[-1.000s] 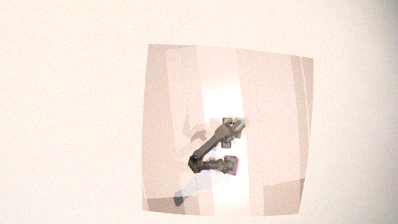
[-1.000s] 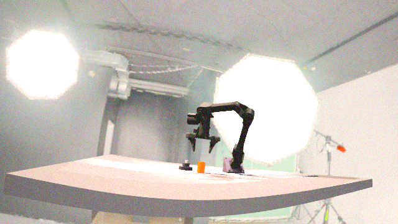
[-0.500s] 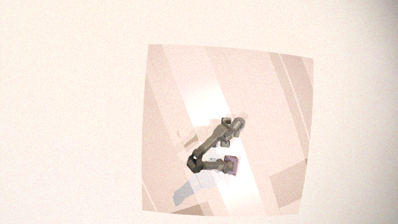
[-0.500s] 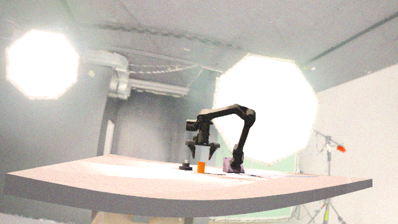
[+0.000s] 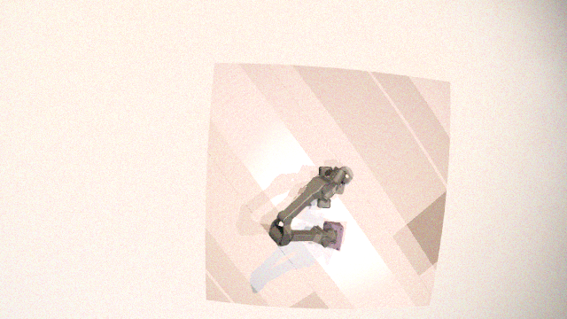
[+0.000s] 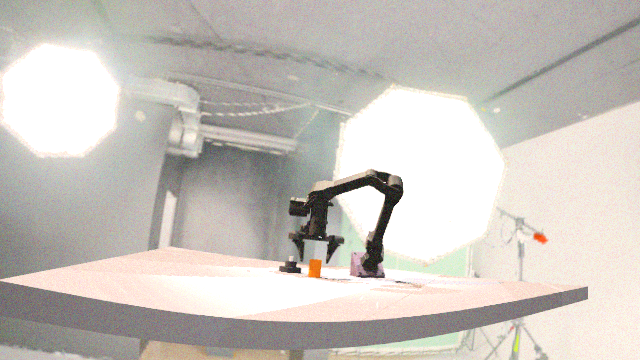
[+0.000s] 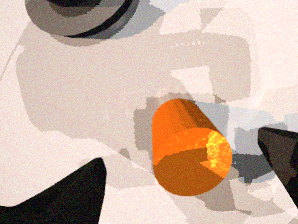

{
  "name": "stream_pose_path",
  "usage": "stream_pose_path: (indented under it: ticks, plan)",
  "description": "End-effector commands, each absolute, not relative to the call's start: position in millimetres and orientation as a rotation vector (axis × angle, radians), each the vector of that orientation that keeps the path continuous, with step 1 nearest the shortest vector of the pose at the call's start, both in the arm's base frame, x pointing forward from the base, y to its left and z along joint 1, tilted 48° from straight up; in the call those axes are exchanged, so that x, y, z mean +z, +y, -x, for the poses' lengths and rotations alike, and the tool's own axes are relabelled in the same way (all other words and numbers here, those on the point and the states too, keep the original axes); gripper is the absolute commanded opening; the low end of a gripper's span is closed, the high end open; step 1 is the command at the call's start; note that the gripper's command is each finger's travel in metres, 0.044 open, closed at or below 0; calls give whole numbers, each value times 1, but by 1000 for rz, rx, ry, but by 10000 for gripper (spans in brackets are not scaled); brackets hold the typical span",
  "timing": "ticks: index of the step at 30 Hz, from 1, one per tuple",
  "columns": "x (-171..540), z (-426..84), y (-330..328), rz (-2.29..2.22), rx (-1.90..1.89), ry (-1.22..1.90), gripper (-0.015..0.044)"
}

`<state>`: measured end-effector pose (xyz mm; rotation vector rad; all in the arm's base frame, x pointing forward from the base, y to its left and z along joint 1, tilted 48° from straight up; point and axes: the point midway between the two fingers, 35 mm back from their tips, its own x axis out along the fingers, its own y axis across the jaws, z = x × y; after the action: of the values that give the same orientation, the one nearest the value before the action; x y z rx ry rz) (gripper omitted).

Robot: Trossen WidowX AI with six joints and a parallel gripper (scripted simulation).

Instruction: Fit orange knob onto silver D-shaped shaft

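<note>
The pale, pinkish, flat-topped desk (image 5: 376, 120) (image 6: 200, 295) is standing in a grey room with glowing octagonal lamps. The black, two-fingered jaws (image 6: 316, 250) are gaping wide, gripping nothing, above the upright orange cylindrical knob (image 6: 314, 268) (image 7: 187, 150). In the wrist view, the dark round pedestal (image 6: 290, 267) (image 7: 95, 22) is lying towards eleven o'clock from the knob, its top cut off.

Can't see the knob's (image 6: 315, 268) (image 7: 185, 150) hole or, inside the table's (image 5: 381, 111) (image 6: 300, 332) edges, the tiny shaft's (image 6: 290, 258) flat; find the pedestal (image 6: 290, 269) (image 7: 50, 20) cropped in wrist view.
</note>
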<state>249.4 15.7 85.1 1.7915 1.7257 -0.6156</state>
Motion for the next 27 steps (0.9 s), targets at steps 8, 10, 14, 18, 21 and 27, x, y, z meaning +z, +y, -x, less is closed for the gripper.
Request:
stream_pose_path:
  ticks: [8, 10, 14, 18, 21, 27]
  plan:
    - [73, -250, 30, -1797, -615, 1728, 440]
    - [71, -250, 32, -1797, -615, 1729, 440]
    - [67, -250, 37, -1797, -614, 1730, 440]
    - [63, -249, 42, -1798, -612, 1731, 440]
    - [61, -249, 46, -1799, -611, 1732, 440]
    - [59, -249, 48, -1799, -610, 1732, 361]
